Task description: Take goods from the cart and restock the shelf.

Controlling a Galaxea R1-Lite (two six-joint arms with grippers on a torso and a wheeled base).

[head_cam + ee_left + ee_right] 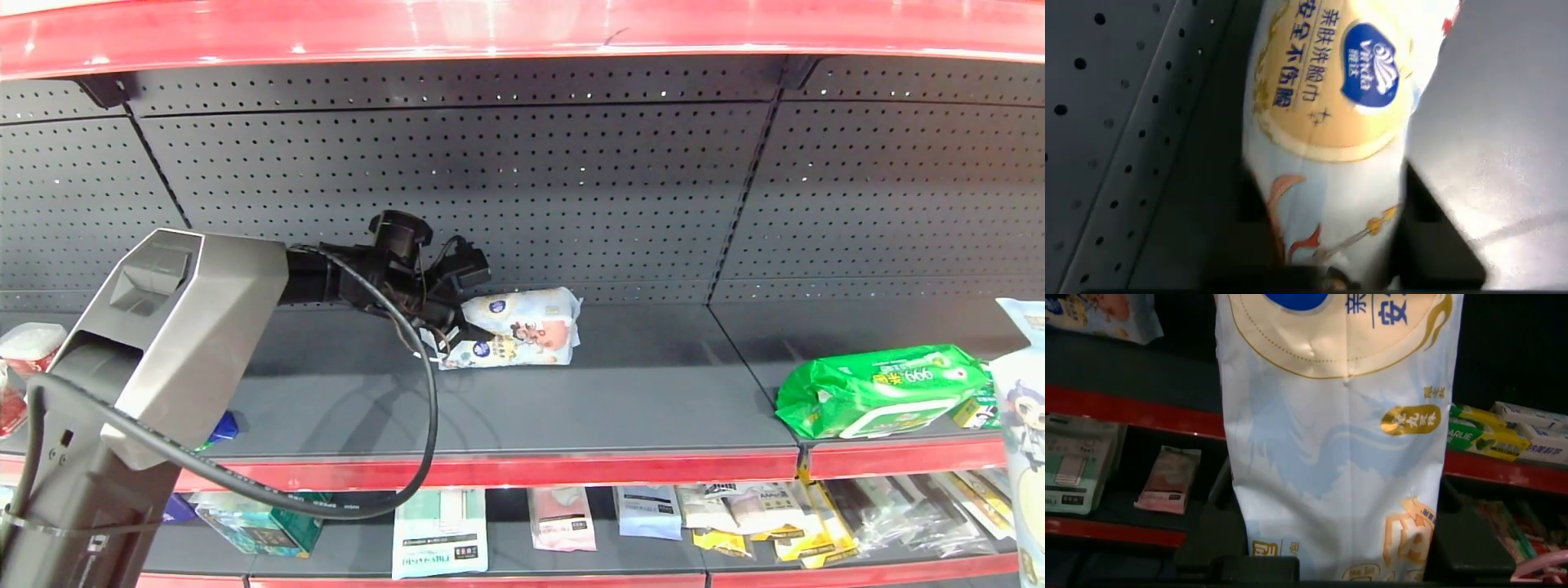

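Note:
A white and light-blue tissue pack (522, 328) lies on its side on the dark shelf board (620, 400), close to the pegboard back wall. My left gripper (447, 331) is at its left end and closing on it. In the left wrist view the pack (1331, 98) sits between the two dark fingers (1429, 220) of the left gripper (1327, 175). My right gripper (1335, 490) is shut on a second, similar pack (1331, 433), held upright. That pack (1024, 425) stands at the head view's right edge, in front of the shelf.
A green wipes pack (878, 388) lies on the shelf's right section. A white-lidded tub (28, 341) and a small blue item (224, 429) sit at the left. The lower shelf (571, 559) holds several flat packets. The red shelf lip (506, 471) runs along the front.

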